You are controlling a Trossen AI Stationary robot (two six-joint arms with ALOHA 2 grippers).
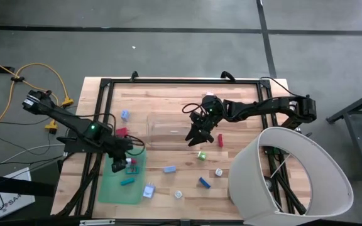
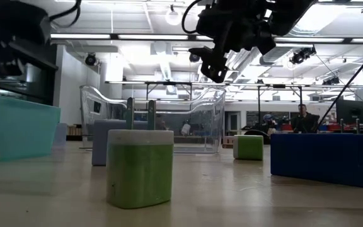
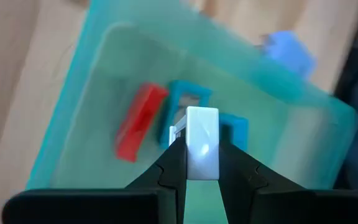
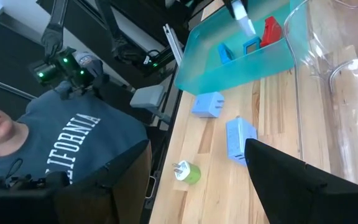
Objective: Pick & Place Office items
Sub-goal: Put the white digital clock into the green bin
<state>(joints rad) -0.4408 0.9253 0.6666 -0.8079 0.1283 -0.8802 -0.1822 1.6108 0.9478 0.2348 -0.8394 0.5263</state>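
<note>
At the high view's lower left, over the green mat point(image 1: 119, 188), the left gripper point(image 3: 202, 163) pinches a white office piece point(image 3: 202, 142) above red point(image 3: 140, 121) and teal point(image 3: 188, 99) pieces; at centre, the right gripper point(image 1: 200, 134) hangs spread and empty by the clear bin point(image 1: 168, 130).

Your two arms are dark, jointed and slim, each lit green near the wrist, with black cables trailing.

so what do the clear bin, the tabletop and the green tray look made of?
Clear bin: transparent glossy plastic, wood shows through. Tabletop: pale wood planks, visible grain and seams, matte. Green tray: translucent teal plastic, likely; the wrist views show raised walls and a soft sheen.
</note>
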